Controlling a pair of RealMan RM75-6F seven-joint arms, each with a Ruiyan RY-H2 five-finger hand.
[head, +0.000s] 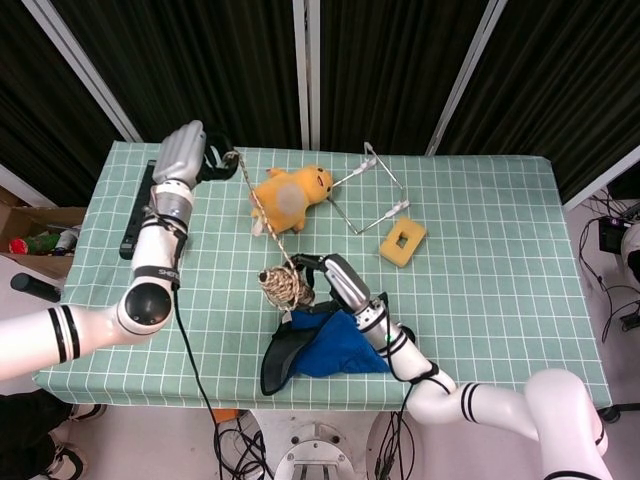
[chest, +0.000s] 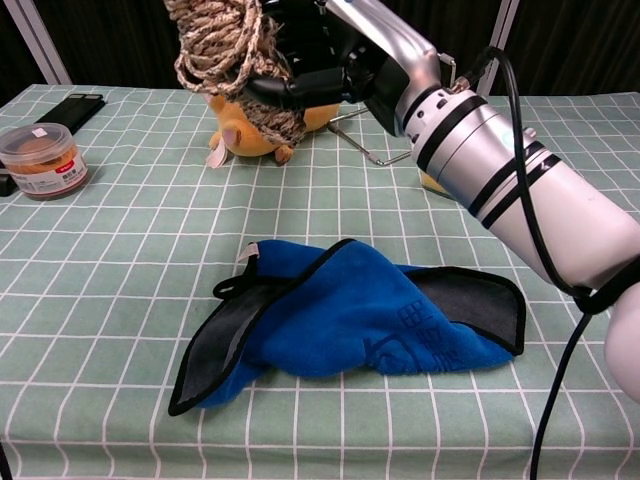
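My right hand (head: 335, 278) grips a ball of tan rope (head: 285, 288) and holds it in the air above the table; in the chest view the rope ball (chest: 225, 45) is high up with the right hand (chest: 325, 50) wrapped round it. A taut rope strand (head: 260, 208) runs from the ball to my left hand (head: 185, 155) at the table's far left, which pinches its end. A yellow plush toy (head: 290, 192) lies behind the strand. A blue and black cloth (chest: 350, 320) lies crumpled near the front edge.
A wire stand (head: 375, 185) and a yellow sponge block (head: 402, 240) sit right of the plush. A lidded jar (chest: 40, 158) and a black bar (chest: 70, 108) are at the far left. The table (head: 500, 260) has a green checked cover.
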